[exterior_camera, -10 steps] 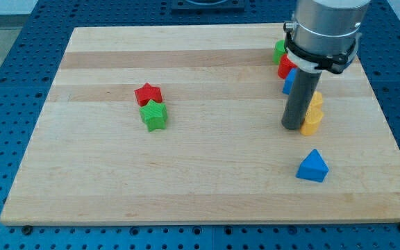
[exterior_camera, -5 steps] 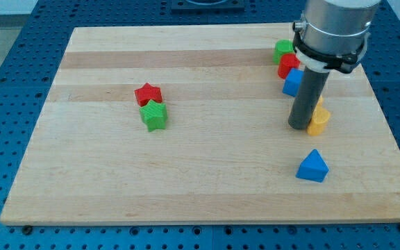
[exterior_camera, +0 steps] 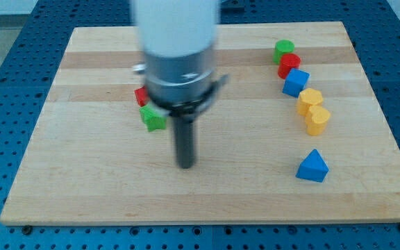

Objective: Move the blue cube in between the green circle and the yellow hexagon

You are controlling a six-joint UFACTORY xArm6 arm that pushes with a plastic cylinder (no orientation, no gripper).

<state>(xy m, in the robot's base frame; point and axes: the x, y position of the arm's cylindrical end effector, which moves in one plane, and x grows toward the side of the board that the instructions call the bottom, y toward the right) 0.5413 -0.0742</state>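
Observation:
The blue cube [exterior_camera: 296,82] lies at the view's upper right, in a column of blocks. Above it are a red block [exterior_camera: 288,65] and the green circle [exterior_camera: 283,50]. Below it are two yellow blocks: one [exterior_camera: 310,100] touching the cube and one [exterior_camera: 317,119] lower, either possibly the hexagon. My tip [exterior_camera: 185,165] is blurred, near the board's middle, far to the left of the blue cube, touching no block.
A red star [exterior_camera: 142,96] and a green star [exterior_camera: 153,118] sit just up-left of my rod, partly hidden by the arm. A blue triangle [exterior_camera: 312,167] lies at the lower right. The wooden board [exterior_camera: 82,173] ends at a blue perforated table.
My tip has swept fast from beside the yellow blocks at the right to the board's middle. The blocks at the right stay about where they were.

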